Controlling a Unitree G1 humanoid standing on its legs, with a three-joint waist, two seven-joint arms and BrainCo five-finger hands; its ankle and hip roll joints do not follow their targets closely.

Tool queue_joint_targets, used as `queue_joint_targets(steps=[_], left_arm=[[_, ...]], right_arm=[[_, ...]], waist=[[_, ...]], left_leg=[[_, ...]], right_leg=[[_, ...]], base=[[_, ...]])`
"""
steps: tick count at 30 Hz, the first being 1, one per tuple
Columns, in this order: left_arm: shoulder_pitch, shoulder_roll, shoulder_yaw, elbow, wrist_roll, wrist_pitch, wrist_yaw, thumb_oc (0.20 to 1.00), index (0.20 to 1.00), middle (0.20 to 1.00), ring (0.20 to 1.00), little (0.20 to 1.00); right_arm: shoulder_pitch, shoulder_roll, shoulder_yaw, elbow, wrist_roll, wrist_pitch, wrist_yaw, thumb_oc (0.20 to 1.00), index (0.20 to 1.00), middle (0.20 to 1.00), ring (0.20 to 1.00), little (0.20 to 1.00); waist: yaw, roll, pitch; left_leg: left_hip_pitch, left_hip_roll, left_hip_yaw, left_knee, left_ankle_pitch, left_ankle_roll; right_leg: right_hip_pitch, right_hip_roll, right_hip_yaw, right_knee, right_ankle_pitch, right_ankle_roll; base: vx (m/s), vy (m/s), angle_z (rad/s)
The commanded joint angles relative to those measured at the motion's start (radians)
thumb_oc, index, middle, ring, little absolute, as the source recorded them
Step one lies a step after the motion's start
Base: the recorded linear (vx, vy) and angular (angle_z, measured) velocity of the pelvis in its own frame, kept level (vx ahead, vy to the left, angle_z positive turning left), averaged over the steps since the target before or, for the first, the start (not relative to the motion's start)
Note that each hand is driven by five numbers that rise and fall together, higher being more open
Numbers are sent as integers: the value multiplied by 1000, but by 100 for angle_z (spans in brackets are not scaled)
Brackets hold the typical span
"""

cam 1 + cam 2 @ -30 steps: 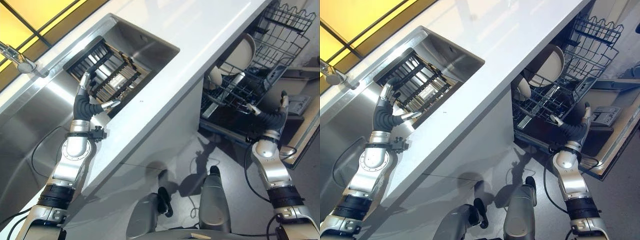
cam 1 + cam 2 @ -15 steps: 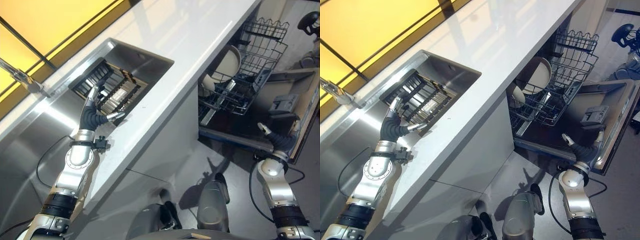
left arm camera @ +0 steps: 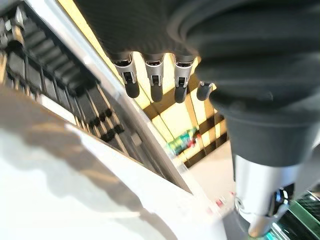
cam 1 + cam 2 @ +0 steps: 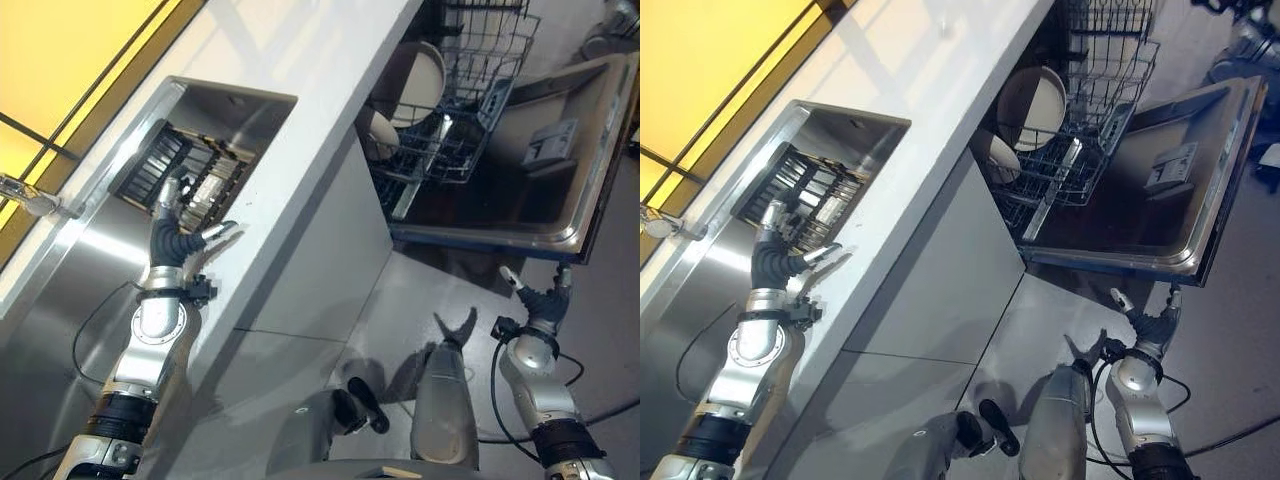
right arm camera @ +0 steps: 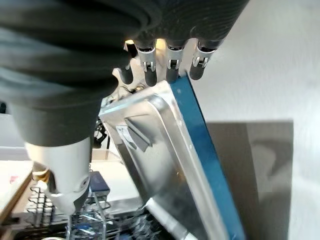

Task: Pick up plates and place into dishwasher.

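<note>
Between placements, by the look of it. Left hand (image 4: 178, 238) hangs over the sink (image 4: 240, 110), fingers spread, holding nothing, just near the dark rack (image 4: 180, 172) inside it. Right hand (image 4: 540, 296) is low by the floor, near the open dishwasher door (image 4: 540, 180), fingers loose and apart, empty.

Two plates (image 4: 415, 80) already stand in the dishwasher basket (image 4: 455, 130), far right. No plate seen in the sink rack.

Next move likely calls for finding another plate, probably with the left hand at the rack.

No writing legible anywhere.
</note>
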Motion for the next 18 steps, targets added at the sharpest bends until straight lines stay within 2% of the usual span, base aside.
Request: queue_joint_targets(steps=[1, 3, 8, 9, 11, 12, 13, 14, 15, 16, 17, 18], left_arm=[[-62, -43, -38, 6, 32, -25, 69, 1000, 1000, 1000, 1000, 1000], [-65, -49, -54, 1, 35, -17, 76, 1000, 1000, 1000, 1000, 1000], [-63, -38, -70, -5, 15, -13, 86, 1000, 1000, 1000, 1000, 1000], [-64, -35, -72, -4, 11, -14, 87, 1000, 1000, 1000, 1000, 1000], [-68, -27, -107, -9, 6, -7, 96, 1000, 1000, 1000, 1000, 1000], [-63, -31, -122, -6, 8, -13, 108, 1000, 1000, 1000, 1000, 1000], [-55, -36, -131, -6, 13, -21, 124, 1000, 1000, 1000, 1000, 1000], [-47, -36, -138, -14, 16, -25, 139, 1000, 1000, 1000, 1000, 1000], [-32, -37, -147, -25, 27, -40, 165, 1000, 1000, 1000, 1000, 1000], [-27, -36, -154, -30, 35, -57, 185, 1000, 1000, 1000, 1000, 1000], [-29, -28, -157, -33, 35, -70, 197, 1000, 1000, 1000, 1000, 1000], [-27, -20, -149, -39, 29, -70, 204, 1000, 1000, 1000, 1000, 1000]], right_arm=[[-76, -20, 33, 1, 55, -110, 11, 1000, 1000, 1000, 1000, 1000], [-99, -13, 40, 41, 101, -146, 4, 1000, 1000, 1000, 1000, 1000], [-155, 2, 9, 132, 227, -247, 9, 1000, 1000, 1000, 1000, 1000], [-164, 3, 5, 140, 222, -253, -2, 1000, 1000, 1000, 1000, 1000], [-219, -2, 3, 167, 261, -293, -66, 1000, 1000, 1000, 1000, 1000], [-254, 3, -6, 187, 258, -296, -90, 1000, 1000, 1000, 1000, 1000], [-299, 12, -9, 208, 250, -294, -111, 1000, 1000, 1000, 1000, 1000], [-322, 14, -7, 223, 261, -308, -122, 1000, 1000, 1000, 1000, 1000], [-355, 22, -9, 242, 273, -331, -148, 1000, 1000, 1000, 1000, 1000], [-388, 24, -22, 266, 284, -344, -157, 1000, 1000, 1000, 1000, 1000], [-415, 16, -30, 289, 316, -359, -141, 1000, 1000, 1000, 1000, 1000], [-440, 10, -38, 319, 333, -374, -114, 1000, 1000, 1000, 1000, 1000]], waist=[[-51, -10, 86], [-51, -16, 111], [-62, -1, 137], [-60, -1, 141], [-41, 11, 157], [-36, 24, 157], [-20, 50, 157], [-1, 73, 157], [34, 114, 157], [54, 124, 157], [70, 131, 157], [77, 144, 157]], left_leg=[[-30, 2, -40, 54, 21, 8], [-72, 9, -61, 130, 1, 9], [-115, 17, -99, 202, -26, 18], [-131, 12, -116, 224, -16, 11], [-272, -17, -189, 369, 96, -54], [-307, -21, -198, 364, 108, -57], [-315, -38, -205, 285, 145, -51], [-324, -44, -213, 200, 183, -51], [-343, -28, -234, 38, 248, -55], [-358, -43, -245, -18, 268, -61], [-380, -64, -257, -20, 278, -62], [-383, -72, -246, -6, 249, -48]], right_leg=[[11, 26, -5, 106, -99, -45], [-23, 37, 4, 167, -118, -68], [-101, 51, 23, 274, -153, -104], [-106, 53, 28, 279, -154, -107], [-115, 63, 42, 286, -161, -132], [-141, 67, 55, 311, -169, -134], [-167, 84, 67, 317, -163, -131], [-190, 102, 75, 338, -175, -129], [-225, 136, 86, 382, -209, -124], [-249, 146, 107, 414, -243, -124], [-269, 150, 117, 429, -262, -133], [-284, 150, 116, 456, -285, -145]], base=[[-93, -110, -19], [-82, -140, -12], [-63, -95, 10], [-5, -104, 22], [18, -115, 11], [40, 2, 10], [62, 106, 2], [129, 232, -15], [151, 264, -26], [127, 228, -48], [84, 115, -71], [82, 90, -88]])
